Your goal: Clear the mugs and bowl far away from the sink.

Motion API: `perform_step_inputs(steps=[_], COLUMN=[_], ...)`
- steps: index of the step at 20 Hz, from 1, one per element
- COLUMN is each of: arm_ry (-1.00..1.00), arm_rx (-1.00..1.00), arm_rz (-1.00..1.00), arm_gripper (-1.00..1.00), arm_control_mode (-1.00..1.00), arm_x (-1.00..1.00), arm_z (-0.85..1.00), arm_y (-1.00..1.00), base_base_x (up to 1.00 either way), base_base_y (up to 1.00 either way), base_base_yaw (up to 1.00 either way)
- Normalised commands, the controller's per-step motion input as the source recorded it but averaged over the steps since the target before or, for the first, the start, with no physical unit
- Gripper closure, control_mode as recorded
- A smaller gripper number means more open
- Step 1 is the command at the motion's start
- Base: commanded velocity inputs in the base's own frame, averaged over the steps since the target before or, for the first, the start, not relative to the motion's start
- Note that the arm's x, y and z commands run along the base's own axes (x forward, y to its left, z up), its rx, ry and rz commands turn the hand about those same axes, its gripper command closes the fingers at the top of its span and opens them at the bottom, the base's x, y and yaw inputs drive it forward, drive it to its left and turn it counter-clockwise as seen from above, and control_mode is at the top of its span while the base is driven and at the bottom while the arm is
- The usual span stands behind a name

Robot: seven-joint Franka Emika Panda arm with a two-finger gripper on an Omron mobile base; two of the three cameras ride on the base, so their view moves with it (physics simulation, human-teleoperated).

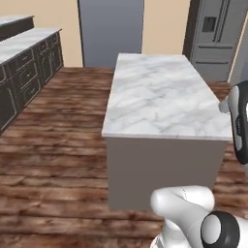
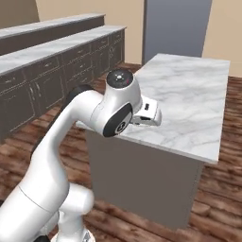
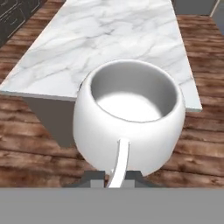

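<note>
One marble-topped bench (image 1: 164, 97) stands mid-floor on the wood floor (image 1: 53, 160), long and bare on top, with dark cabinets (image 2: 42, 90) along the far wall and a steel fridge (image 1: 218, 34) beyond. Next in size is the white arm (image 2: 71, 142), reaching forward so its wrist hangs just over the near edge of the bench.

Smaller again is the squat white mug (image 3: 129, 116), seen from the hand view: it sits upright, mouth open to the camera, its thin handle (image 3: 119, 162) running down between the finger tips. The hand (image 3: 114, 177) is pressed together, pinching that handle, and the mug hangs near the bench's near edge, apparently just off it and above the floor.

Judging from this, the step is setting the mug down on the bench. It should go well if the arm carries the mug further in over the marble, keeps it level, lowers until the base rests flat, then lets go; releasing this near the edge risks a fall.
</note>
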Motion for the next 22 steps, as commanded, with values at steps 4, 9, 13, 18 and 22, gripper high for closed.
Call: perform_step_inputs(steps=[4, 9, 13, 18, 22], arm_ry=[0.0, 0.0, 0.0, 0.0, 0.1], arm_rx=[0.0, 0.0, 0.0, 0.0, -0.02], arm_rz=[0.0, 0.0, 0.0, 0.0, 0.03], arm_gripper=[1.0, 1.0, 1.0, 1.0, 1.0], arm_control_mode=[1.0, 1.0, 1.0, 1.0, -1.0], arm_x=[0.0, 0.0, 0.0, 0.0, 0.22], arm_z=[0.0, 0.0, 0.0, 0.0, -0.24], arm_y=[0.0, 0.0, 0.0, 0.0, 0.01], base_base_x=[0.85, 0.47, 0.57, 0.42, 0.0], base_base_y=[0.03, 0.0, 0.0, 0.0, 0.0], base_base_yaw=[-0.38, -0.02, 0.0, 0.0, 0.0])
